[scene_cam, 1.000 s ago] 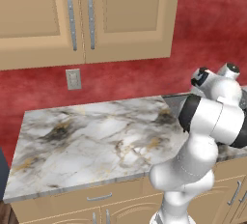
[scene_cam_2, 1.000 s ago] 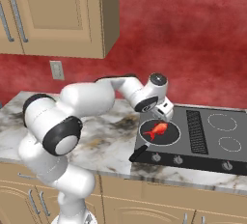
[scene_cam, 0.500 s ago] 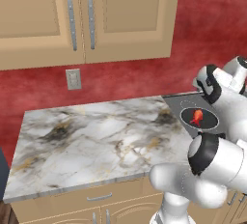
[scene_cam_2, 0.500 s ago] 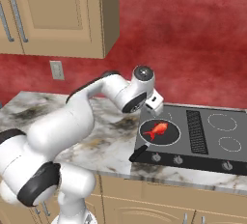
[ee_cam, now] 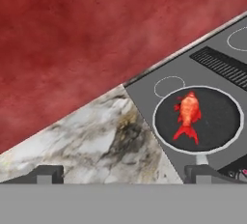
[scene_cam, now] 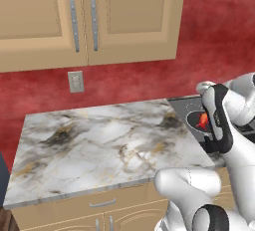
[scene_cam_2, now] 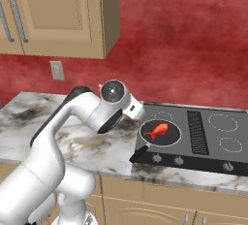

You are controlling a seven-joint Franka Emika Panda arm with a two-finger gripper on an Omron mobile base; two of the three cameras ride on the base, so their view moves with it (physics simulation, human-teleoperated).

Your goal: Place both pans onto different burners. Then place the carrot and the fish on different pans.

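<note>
The jaws (ee_cam: 123, 175) stand spread wide with nothing between them; in the hand view their two dark finger tips (ee_cam: 46, 174) rise far apart at the bottom, over the marbled counter (ee_cam: 91, 146) near its meeting with the red wall (ee_cam: 96, 30). Just beyond the right tip sits a pan (ee_cam: 198, 119), round and dark, resting on a burner of the grey cooktop (ee_cam: 144, 97), with the fish (ee_cam: 188, 114) lying in its middle, tail pointing toward the hand. A small empty burner ring (ee_cam: 169, 87) lies just behind the pan, and the slatted vent (ee_cam: 222, 66) runs beside it. The right base view shows what the hand view cuts off: the pan's black handle (scene_cam_2: 139, 154) reaching over the cooktop's front edge, the row of knobs (scene_cam_2: 179, 160), and two more empty burner rings (scene_cam_2: 223, 122) right of the vent. It also shows the white arm (scene_cam_2: 72, 122) arching over the counter, its hand just left of the pan, clear of it. The left base view gives the wide bare stretch of counter, a wall outlet (scene_cam: 75, 81), the tan cabinets (scene_cam: 84, 16), and the fish glimpsed past the arm.
</note>
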